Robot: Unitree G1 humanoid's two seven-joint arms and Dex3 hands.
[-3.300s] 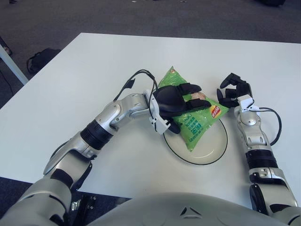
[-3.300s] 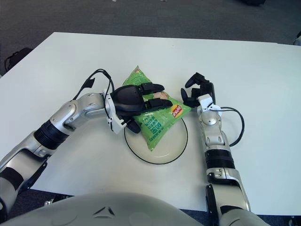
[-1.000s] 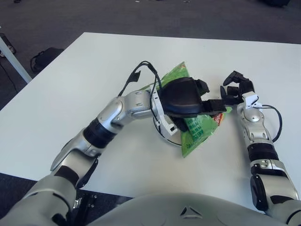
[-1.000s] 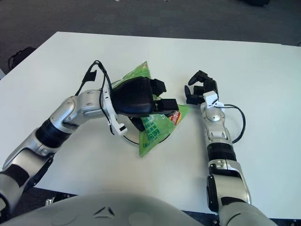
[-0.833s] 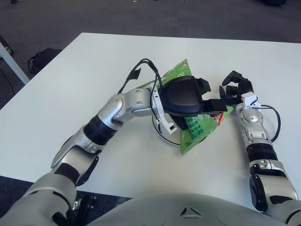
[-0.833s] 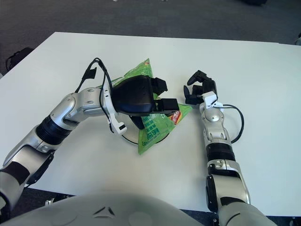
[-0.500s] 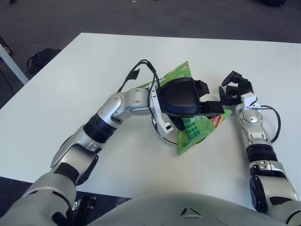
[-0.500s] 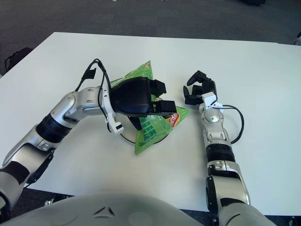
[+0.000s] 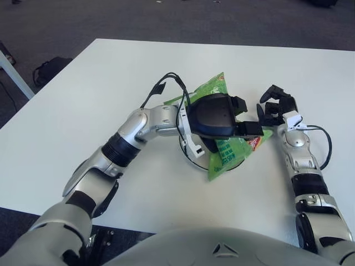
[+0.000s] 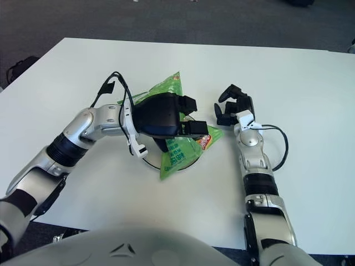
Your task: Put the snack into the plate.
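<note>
Left hand clamped over green snack bag, fingers wrapped across its middle. Bag tilted above plate, lower corner overhanging plate's near rim; possibly touching plate, contact hidden. Right hand just beside bag's right corner, fingers curled, holding nothing. White table underneath.
</note>
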